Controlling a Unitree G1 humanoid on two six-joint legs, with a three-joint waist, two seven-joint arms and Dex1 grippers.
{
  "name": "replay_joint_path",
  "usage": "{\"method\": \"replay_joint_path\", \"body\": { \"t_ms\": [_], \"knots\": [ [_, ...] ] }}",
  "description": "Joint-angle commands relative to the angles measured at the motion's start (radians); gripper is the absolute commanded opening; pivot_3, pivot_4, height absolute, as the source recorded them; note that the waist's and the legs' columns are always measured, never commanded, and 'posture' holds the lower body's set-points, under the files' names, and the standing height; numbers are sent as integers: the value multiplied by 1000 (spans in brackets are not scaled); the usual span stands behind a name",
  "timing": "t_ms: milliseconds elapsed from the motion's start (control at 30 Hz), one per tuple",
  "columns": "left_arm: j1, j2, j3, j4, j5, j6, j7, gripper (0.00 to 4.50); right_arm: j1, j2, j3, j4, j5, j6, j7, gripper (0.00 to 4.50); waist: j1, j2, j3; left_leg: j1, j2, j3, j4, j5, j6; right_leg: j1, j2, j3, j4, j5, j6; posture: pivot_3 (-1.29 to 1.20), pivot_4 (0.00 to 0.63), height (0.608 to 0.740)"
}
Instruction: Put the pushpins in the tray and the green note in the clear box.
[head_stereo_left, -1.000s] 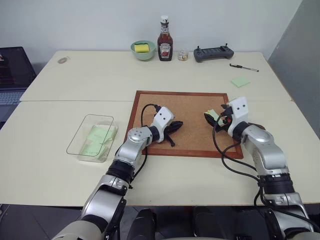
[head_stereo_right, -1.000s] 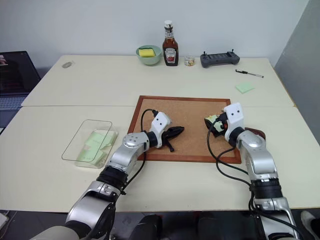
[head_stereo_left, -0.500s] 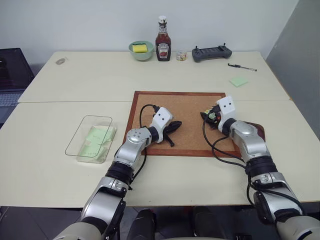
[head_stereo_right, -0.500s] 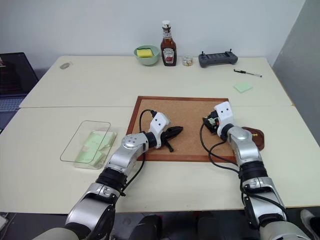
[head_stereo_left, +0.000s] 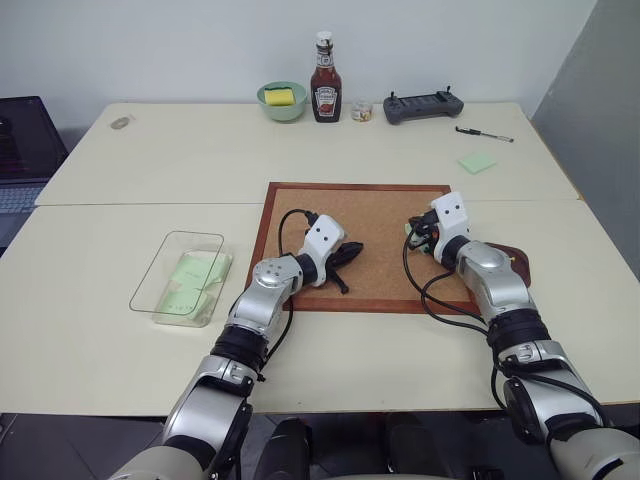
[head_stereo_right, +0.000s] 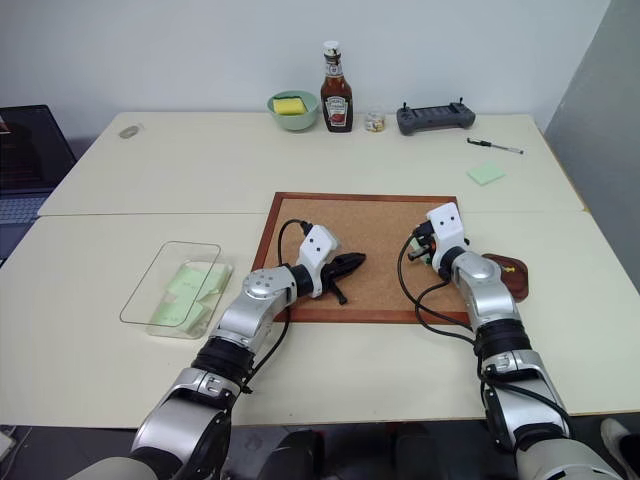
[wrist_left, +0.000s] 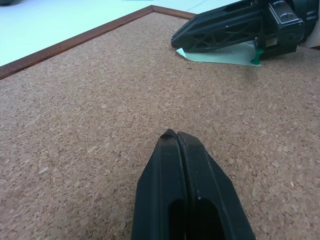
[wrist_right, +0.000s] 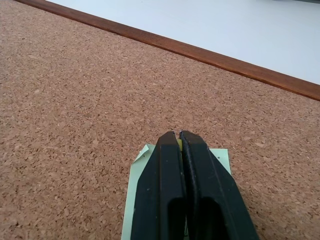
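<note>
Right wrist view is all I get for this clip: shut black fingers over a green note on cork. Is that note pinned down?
Observer: The left wrist view shows what looks like a green pushpin standing at the edge of the green note, under the right end effector.
Operator: Where is the tray from there?
Observer: The tray sits just off the right edge of the corkboard, beside the right arm.
Operator: Anything in the clear box?
Observer: The clear box, left of the corkboard, holds pale-green slips.
</note>
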Motion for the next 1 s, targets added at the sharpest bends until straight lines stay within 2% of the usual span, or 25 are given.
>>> {"method": "replay_joint_path", "body": {
  "t_ms": [33,1000],
  "knots": [
    [25,-7,-17,-10,14,16,-3,0,-15,-24,-34,-39,-1,-8,-13,29,0,0,0,0,0,0,0,0,0,0,0,0,0,0,0,0,150,740],
    [37,-6,-29,8,47,18,0,0,45,-10,-80,-269,73,90,4,29,-1,1,0,0,0,0,0,0,0,0,0,0,0,0,0,0,150,740]
  ]
}}
